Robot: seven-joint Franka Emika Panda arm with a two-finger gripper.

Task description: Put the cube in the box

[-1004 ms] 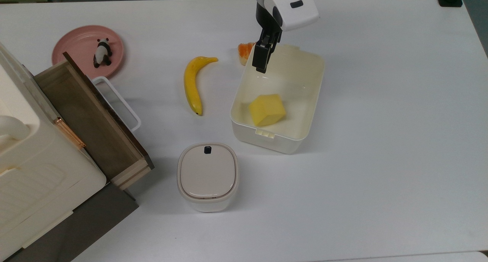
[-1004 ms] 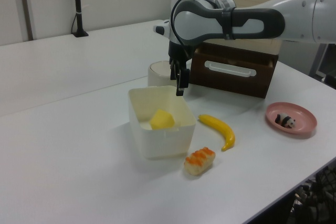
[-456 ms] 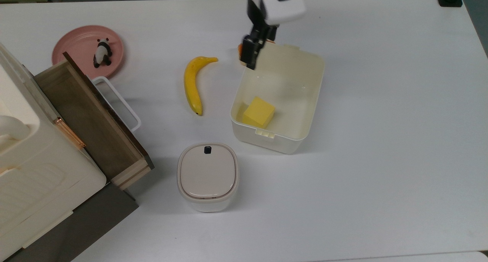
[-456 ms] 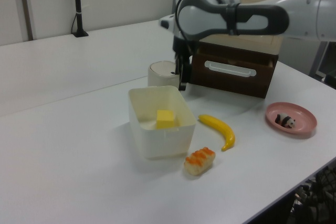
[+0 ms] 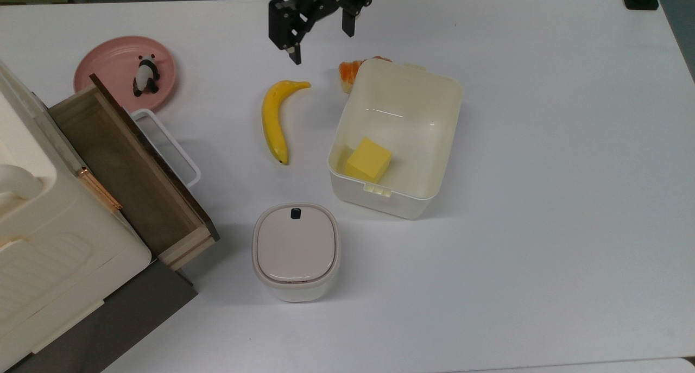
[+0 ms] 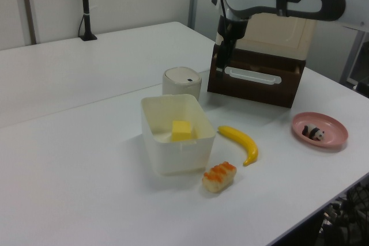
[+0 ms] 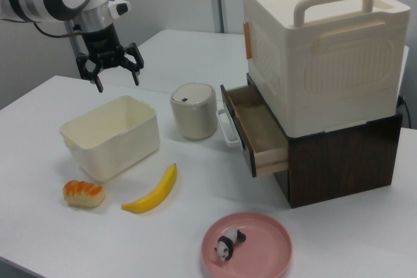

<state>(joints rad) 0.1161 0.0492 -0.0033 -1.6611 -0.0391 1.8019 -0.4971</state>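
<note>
My gripper (image 5: 320, 39) hangs in the air w/ fingers spread wide apart, nothing between them. In the top view it sits near the top edge, above the banana (image 5: 274, 118) and off to the top view's left of the box (image 5: 448, 139). In the right view the gripper (image 7: 118, 74) is up above the box's (image 7: 133, 144) far rim, clear of it, not touching. In the left view my arm reaches in from the left view's right, gripper (image 6: 221, 64) in front of the wooden drawer (image 6: 256, 79).

Cube (image 5: 368, 159) lies inside the box, on the floor, near the corner by the latch tabs, close to the top view's left wall. Left view shows the cube (image 6: 182, 130) flat on the bottom of the box (image 6: 167, 154).

Sushi piece w/ orange top (image 6: 219, 177) sits just beside the box; banana (image 6: 241, 144) lies near both. Lidded bin w/ black button (image 5: 296, 251) stands apart from the box, toward the top view's bottom. Pink plate (image 5: 106, 63) holds a panda figure (image 5: 145, 75). Drawer (image 7: 257, 128) is pulled open under the cream case (image 7: 322, 50). All on a white table (image 5: 543, 199).
</note>
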